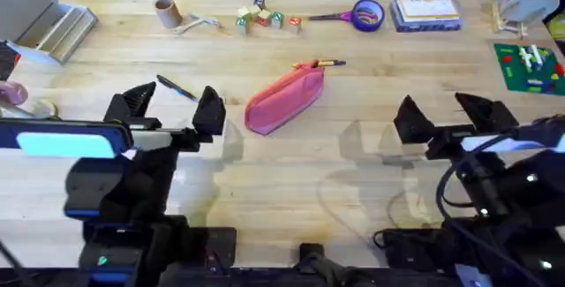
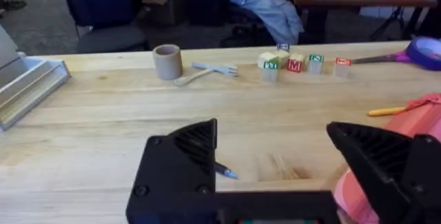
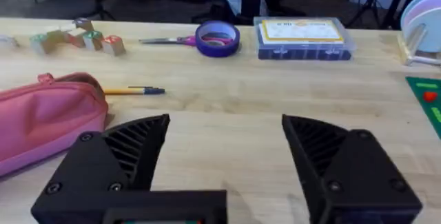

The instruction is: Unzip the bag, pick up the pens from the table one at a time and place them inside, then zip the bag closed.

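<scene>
Tools first, nearest the bases: left tool [image 1: 173, 107] hangs with black fingers spread wide and nothing between them, right tool [image 1: 457, 115] likewise wide and empty, both well above the light wood butcher-block surface [image 1: 291, 190]. Just past the left tool's fingers lies the slim dark blue-black pen [image 1: 177, 87], flat on the wood, its tip peeking beside a finger in the left wrist view [image 2: 226, 171]. Between the two arms sits the pink soft fabric pencil pouch [image 1: 284, 100], lying at a slant and, as far as I can tell, not yet unzipped. At its far end, touching or nearly so, rests the orange-yellow pen with a dark end [image 1: 323, 63].

Count: one pouch, two pens, two empty tools.

Handling call: that pouch looks light and floppy, so it will likely slide or bunch when tugged; one tool should pin an end while the other takes the zipper pull, which I cannot make out here. Pens look stiff, thin and prone to rolling; grip each across mid-barrel
</scene>
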Action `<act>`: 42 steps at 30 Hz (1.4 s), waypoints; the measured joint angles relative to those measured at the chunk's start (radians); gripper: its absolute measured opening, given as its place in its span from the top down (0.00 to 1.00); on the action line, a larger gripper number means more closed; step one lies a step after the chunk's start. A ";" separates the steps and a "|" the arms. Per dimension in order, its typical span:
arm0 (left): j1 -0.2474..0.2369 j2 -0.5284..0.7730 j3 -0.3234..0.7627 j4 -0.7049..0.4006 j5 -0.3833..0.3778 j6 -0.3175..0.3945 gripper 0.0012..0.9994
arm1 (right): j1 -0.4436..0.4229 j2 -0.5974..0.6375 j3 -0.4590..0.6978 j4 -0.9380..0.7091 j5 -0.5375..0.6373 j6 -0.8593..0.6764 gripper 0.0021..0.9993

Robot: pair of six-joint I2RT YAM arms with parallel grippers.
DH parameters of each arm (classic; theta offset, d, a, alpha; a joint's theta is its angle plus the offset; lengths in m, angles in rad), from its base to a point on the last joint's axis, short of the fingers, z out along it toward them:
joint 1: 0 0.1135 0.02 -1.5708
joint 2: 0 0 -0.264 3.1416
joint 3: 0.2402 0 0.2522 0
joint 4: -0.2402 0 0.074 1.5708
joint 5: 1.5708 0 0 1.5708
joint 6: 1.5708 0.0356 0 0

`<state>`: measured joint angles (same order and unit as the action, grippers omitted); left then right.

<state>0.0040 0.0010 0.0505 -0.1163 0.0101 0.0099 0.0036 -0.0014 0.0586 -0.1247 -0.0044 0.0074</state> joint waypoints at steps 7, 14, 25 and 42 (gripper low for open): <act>0.000 0.029 0.202 -0.201 0.000 0.026 0.01 | 0.000 0.055 0.179 -0.206 -0.012 0.000 0.00; 0.000 0.190 0.420 -0.319 0.000 0.078 0.01 | 0.000 0.205 0.434 -0.307 -0.013 0.000 0.00; 0.000 0.566 0.816 -0.496 0.009 0.096 0.01 | 0.000 0.531 0.800 -0.461 -0.020 0.041 0.00; 0.000 0.706 0.923 -0.778 0.215 0.412 0.01 | 0.000 0.568 0.825 -0.468 -0.042 0.046 0.00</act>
<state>0.0040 0.7067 0.9737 -0.8943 0.2254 0.4216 0.0036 0.5667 0.8837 -0.5922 -0.0467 0.0532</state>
